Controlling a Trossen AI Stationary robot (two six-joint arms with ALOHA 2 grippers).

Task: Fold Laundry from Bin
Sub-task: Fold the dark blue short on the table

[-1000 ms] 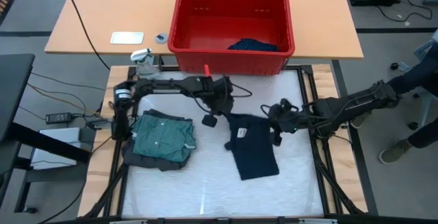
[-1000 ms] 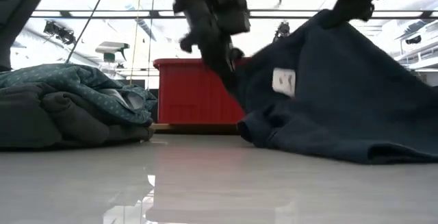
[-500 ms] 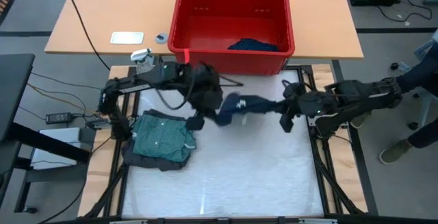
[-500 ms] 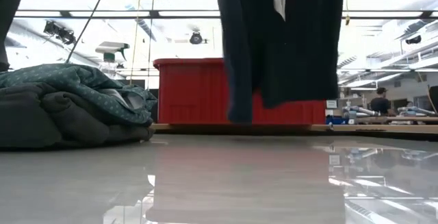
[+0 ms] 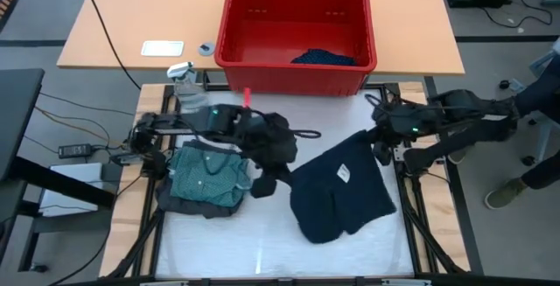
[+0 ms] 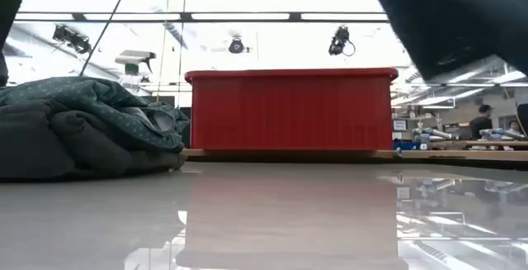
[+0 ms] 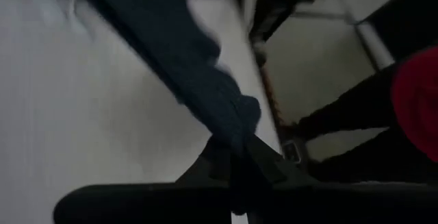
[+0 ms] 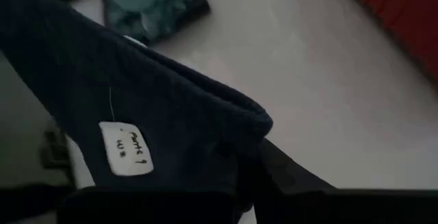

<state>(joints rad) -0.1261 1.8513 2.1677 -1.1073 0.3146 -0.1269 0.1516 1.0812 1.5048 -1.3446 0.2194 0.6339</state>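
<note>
Navy garment stretched between both grippers, held up above the white mat from centre toward four o'clock, small white tag facing up. Left gripper near the mat's centre, clenched on the garment's nine-o'clock corner; in the left wrist view, cloth bunched right at the closed fingers. Right gripper at the mat's three-o'clock edge, just inside the dark frame rail, clamped on the opposite corner; in the right wrist view, hem and tag directly ahead of the closed fingers. Folded stack at nine o'clock: teal dotted shirt on top of a dark grey piece, close to the left gripper but apart from the navy garment. Red bin at twelve o'clock on the wooden table, overhanging the mat's far edge, a dark dotted piece lying in its right half. Bare mat along the whole six-o'clock edge and between stack and garment. In the low view, open floor of mat up to the bin, stack at left, dark cloth hanging in at upper right. Spray bottle beside the mat's eleven-o'clock corner. Person's legs beyond the three-o'clock edge.
</note>
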